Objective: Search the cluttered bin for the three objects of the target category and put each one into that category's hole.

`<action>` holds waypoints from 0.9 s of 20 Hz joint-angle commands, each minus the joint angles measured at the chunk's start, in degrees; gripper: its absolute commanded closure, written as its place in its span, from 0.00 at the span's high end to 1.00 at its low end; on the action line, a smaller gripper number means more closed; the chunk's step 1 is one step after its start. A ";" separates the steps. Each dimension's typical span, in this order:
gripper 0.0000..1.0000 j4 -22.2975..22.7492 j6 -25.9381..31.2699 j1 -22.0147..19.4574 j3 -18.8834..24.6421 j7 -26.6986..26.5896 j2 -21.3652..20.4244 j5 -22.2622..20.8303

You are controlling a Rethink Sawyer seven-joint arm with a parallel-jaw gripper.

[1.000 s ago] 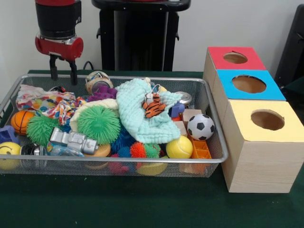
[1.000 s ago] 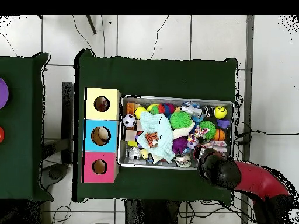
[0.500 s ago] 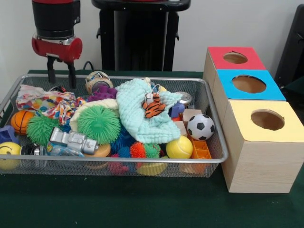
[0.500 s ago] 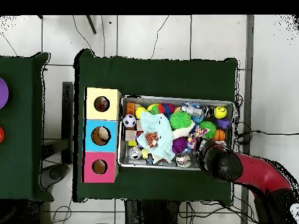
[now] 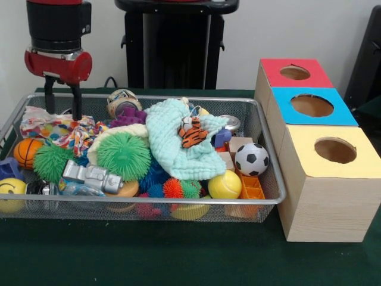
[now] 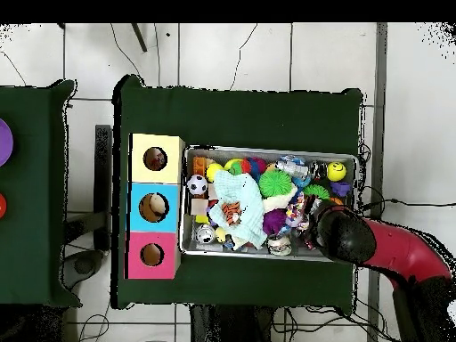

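The wire mesh bin (image 5: 271, 179) holds a heap of toys. White fabric with bright dots and patches (image 5: 56, 129) lies bunched at its left end, behind the orange ball; I cannot tell how many pieces. My gripper (image 5: 61, 106) hangs open and empty just above the fabric's far edge, fingers pointing down. In the overhead view the arm's head (image 6: 341, 235) covers that end of the bin (image 6: 267, 150), and a bit of the fabric (image 6: 298, 209) shows beside it. The yellow-topped box's round hole (image 5: 335, 150) is at the right; it also shows in the overhead view (image 6: 155, 159).
A mint-green cloth (image 5: 175, 143) with a tiger toy (image 5: 192, 132) lies mid-bin. A spiky green ball (image 5: 124, 156), a soccer ball (image 5: 251, 159), an orange ball (image 5: 27, 152) and a yellow smiley ball (image 5: 11, 193) surround it. Blue-topped (image 5: 312, 105) and red-topped (image 5: 294, 72) boxes stand behind the yellow one.
The gripper has moved left along the bin's far side, from near the striped ball to above the dotted fabric. It stays open. Nothing in the bin has moved.
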 commanded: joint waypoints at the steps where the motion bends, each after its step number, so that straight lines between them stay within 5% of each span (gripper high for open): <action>1: 1.00 -4.34 2.31 0.34 1.17 -0.48 4.42 -0.70; 18: 1.00 -4.37 4.14 1.33 -2.74 -1.63 4.67 -3.36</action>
